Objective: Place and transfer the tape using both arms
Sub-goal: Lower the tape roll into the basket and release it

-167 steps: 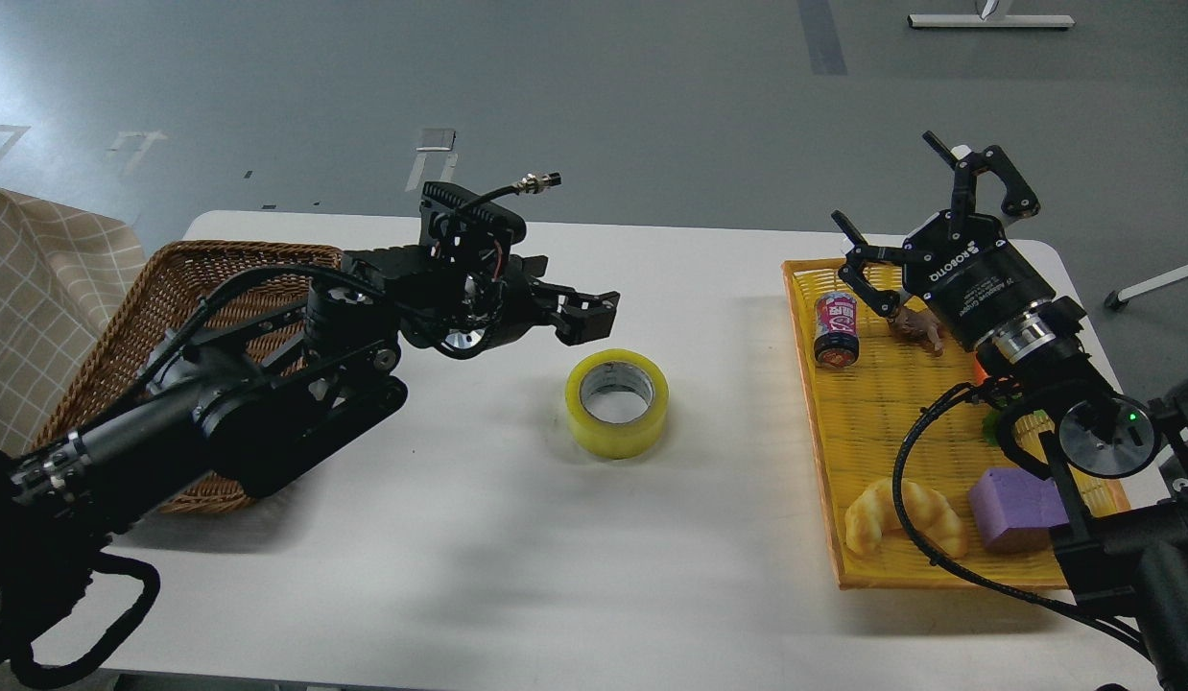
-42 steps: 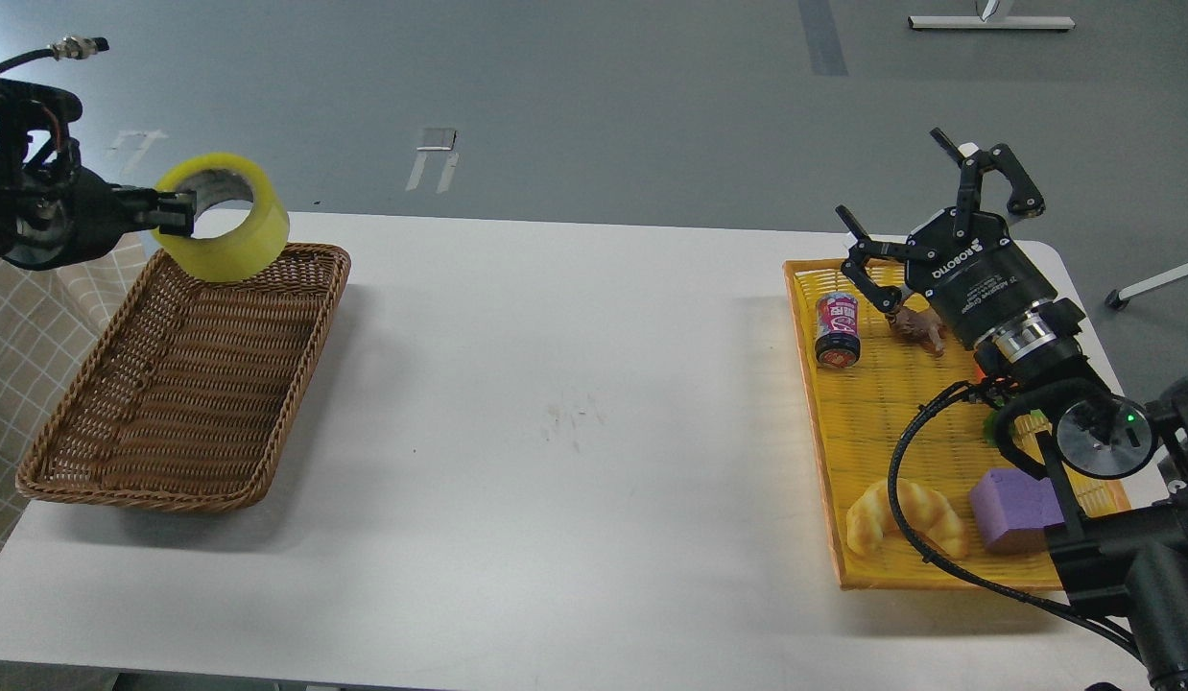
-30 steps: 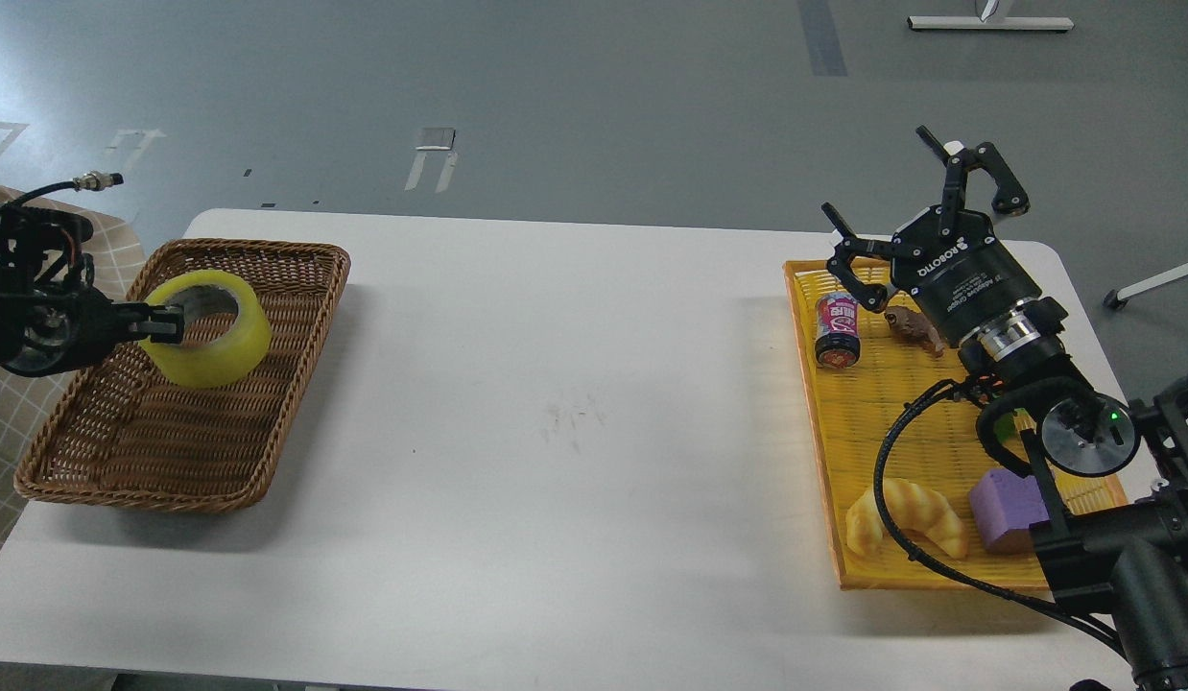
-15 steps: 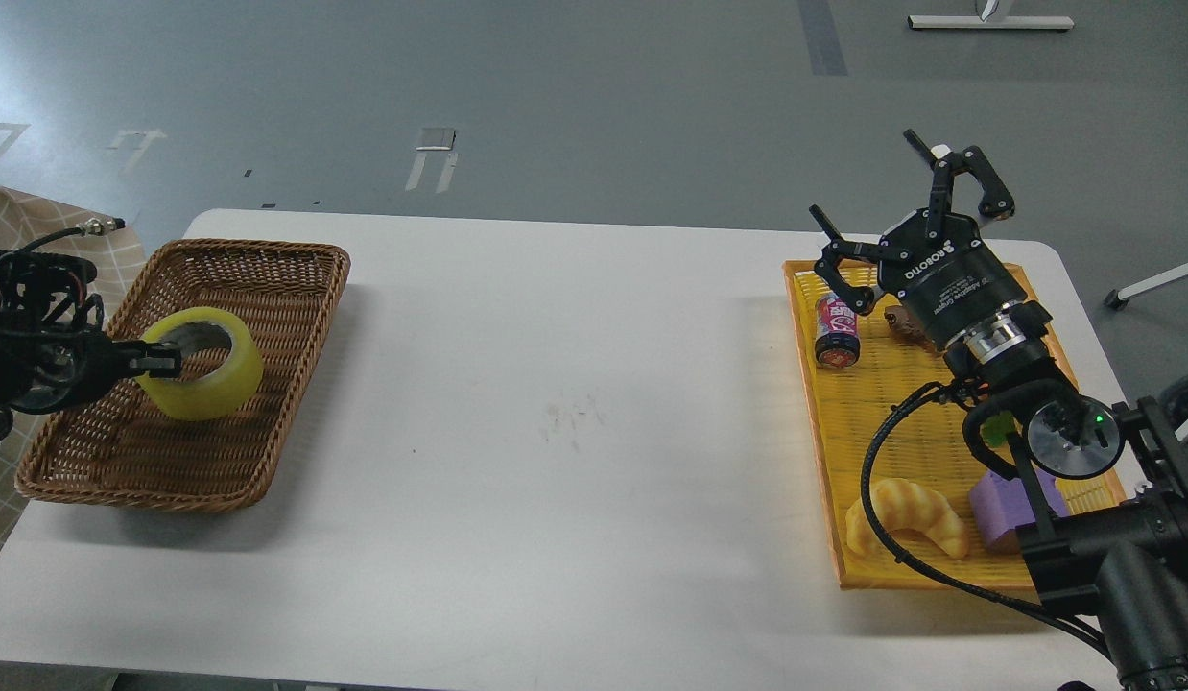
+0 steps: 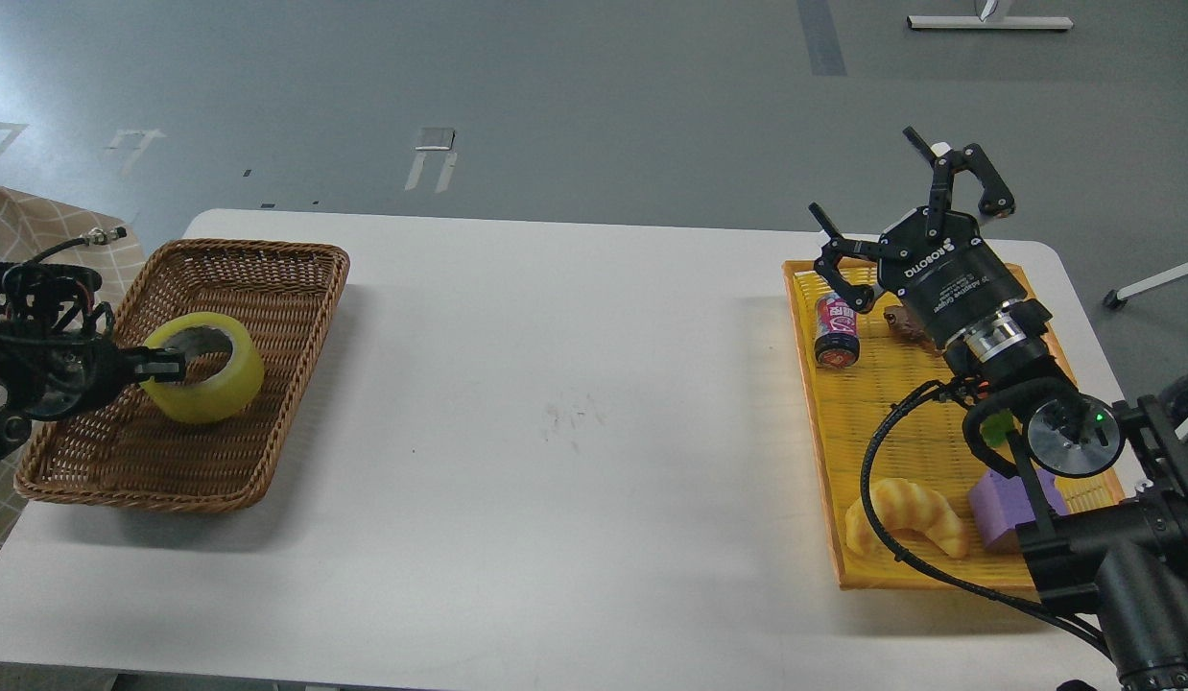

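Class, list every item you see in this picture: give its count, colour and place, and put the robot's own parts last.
table: 1, white, centre
basket: 1, brown wicker, table's left
tape: 1, yellow, over the basket, in the left end effector
tray: 1, orange-yellow, table's right
can: 1, red and dark, tray's far end
croissant: 1, golden, tray's near end
block: 1, purple, beside the croissant
left end effector: 1, black, gripping the tape
right end effector: 1, black, open above the tray
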